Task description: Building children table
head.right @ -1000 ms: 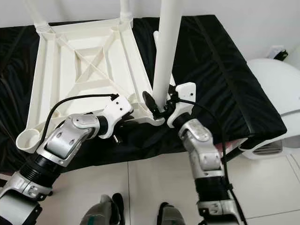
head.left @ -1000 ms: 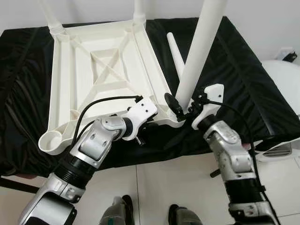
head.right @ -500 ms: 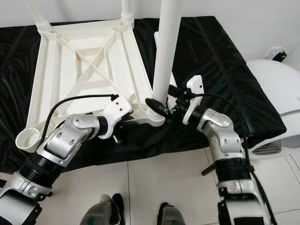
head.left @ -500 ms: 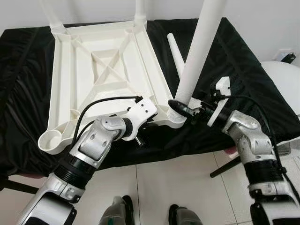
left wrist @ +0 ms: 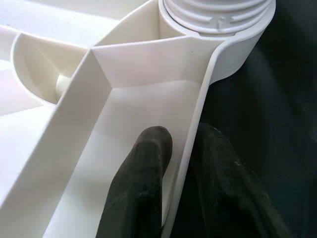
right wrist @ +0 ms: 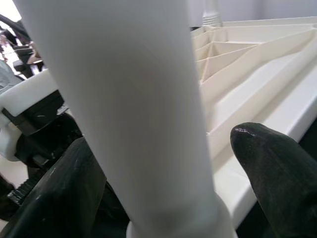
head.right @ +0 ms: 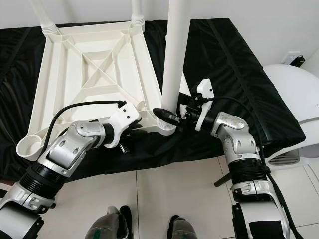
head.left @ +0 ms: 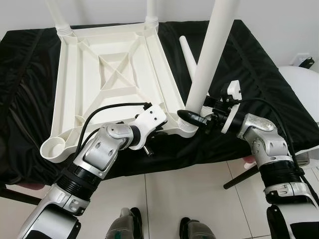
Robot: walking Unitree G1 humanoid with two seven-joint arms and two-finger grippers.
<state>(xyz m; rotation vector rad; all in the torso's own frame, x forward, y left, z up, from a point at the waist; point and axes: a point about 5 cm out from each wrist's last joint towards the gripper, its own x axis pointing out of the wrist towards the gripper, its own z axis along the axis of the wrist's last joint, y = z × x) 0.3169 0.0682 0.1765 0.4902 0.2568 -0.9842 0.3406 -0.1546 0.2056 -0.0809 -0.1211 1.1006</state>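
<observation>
An upturned white tabletop (head.left: 107,82) is lying on a black-draped bench (head.left: 259,74) as a leg (head.left: 207,64) is standing in its near corner socket (head.left: 188,128). The right gripper (head.left: 195,117) is bracketing the leg's base with fingers spread wide, apparently to turn it home. The left gripper (left wrist: 173,163) is pinching the tabletop's rim, seemingly steadying it. A spare leg (head.left: 187,55) is lying beside.

2 silver arms (head.left: 102,152), black-fingered claws, black cables.
</observation>
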